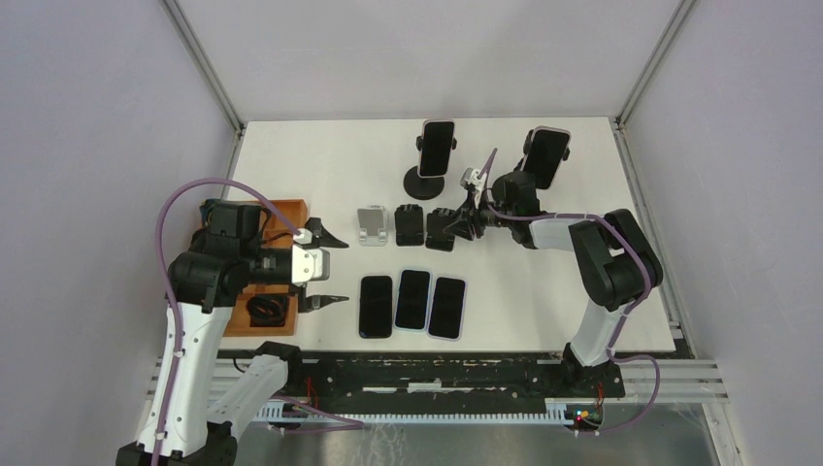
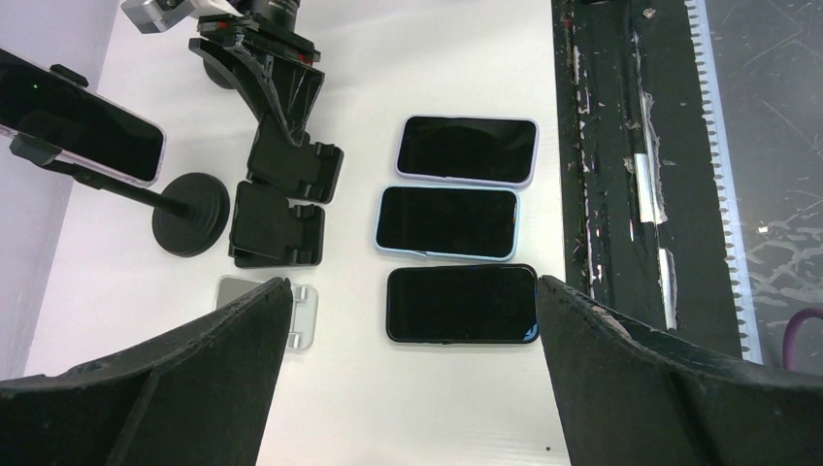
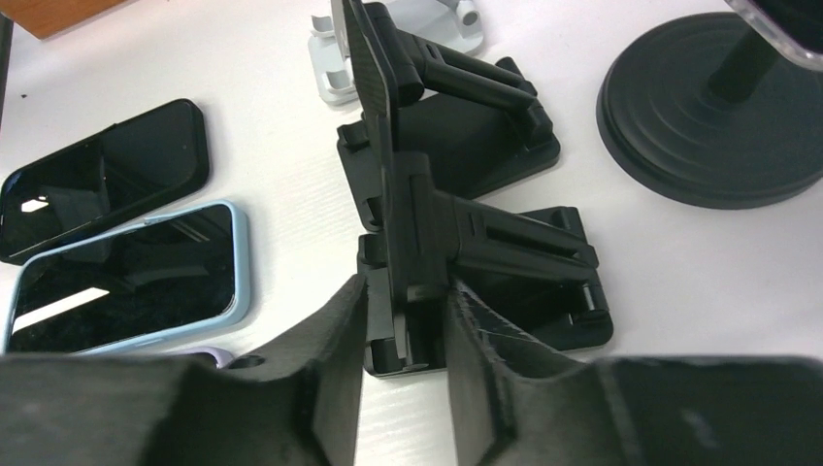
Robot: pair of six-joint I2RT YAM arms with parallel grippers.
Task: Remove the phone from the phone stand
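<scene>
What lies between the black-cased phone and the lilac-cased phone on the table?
A blue-cased phone, lying flat with its screen up; the left wrist view shows it best.

You have no lettering, brand, number or sign that can be read in any view. The three flat black-glass phones (image 1: 412, 299) toward six o'clock on the white table top (image 1: 320, 155) show only blank dark screens. So do the two dark-screened phones held up on stands (image 1: 437, 146) toward twelve o'clock.
</scene>
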